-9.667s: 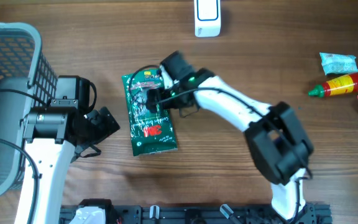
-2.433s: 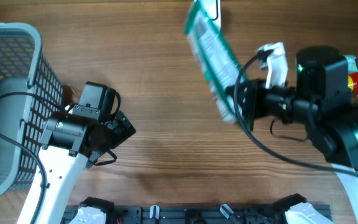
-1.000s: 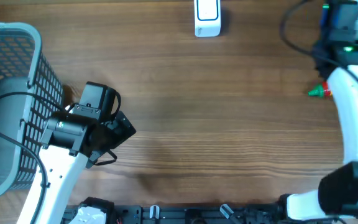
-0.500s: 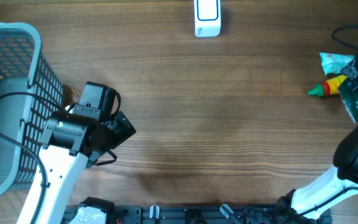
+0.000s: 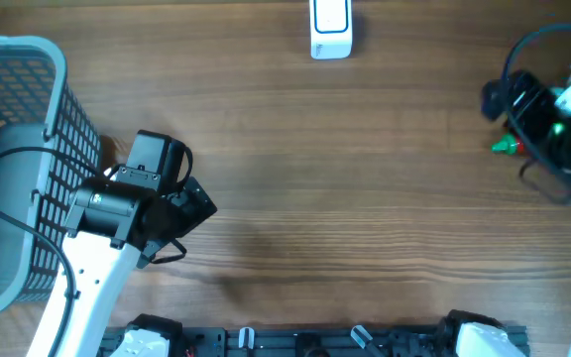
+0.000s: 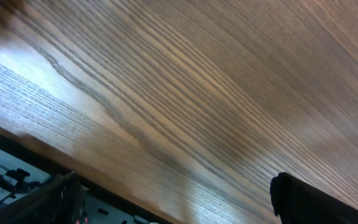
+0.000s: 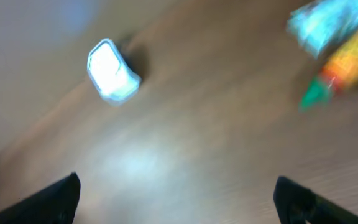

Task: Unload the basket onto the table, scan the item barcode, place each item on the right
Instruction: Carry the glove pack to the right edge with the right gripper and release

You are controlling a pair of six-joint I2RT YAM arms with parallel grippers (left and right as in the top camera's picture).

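Overhead, the left arm point(image 5: 87, 248) climbs from the near-left corner of the bench point(image 5: 365, 198). It bends at the wrist so that its black head tilts down and to the right, low over bare wood just beside the basket point(image 5: 28, 44). In the left wrist view the left fingers point(image 6: 316, 202) stand spread wide, one dark tip at each lower corner. Only wood grain and the bench's near edge lie between them, so they grip nothing.

Farther out, the right arm point(image 5: 543, 114) reaches in from the right edge, its black wrist turned leftward and held off the wood, with cables looping round it. The right wrist view is blurred, yet it shows the right fingers point(image 7: 48, 205) parted just as wide and empty. Beyond them lie a red bottle point(image 7: 344, 65) with a green cap and a pale blue packet point(image 7: 328, 22), close together. Overhead, only the bottle's green cap pokes out from under the arm.

The item with the barcode cannot be made out in any view, and the right arm hides much of that side of the bench.

At the far edge, well apart from both arms, stands the white scanner point(image 5: 330, 28).
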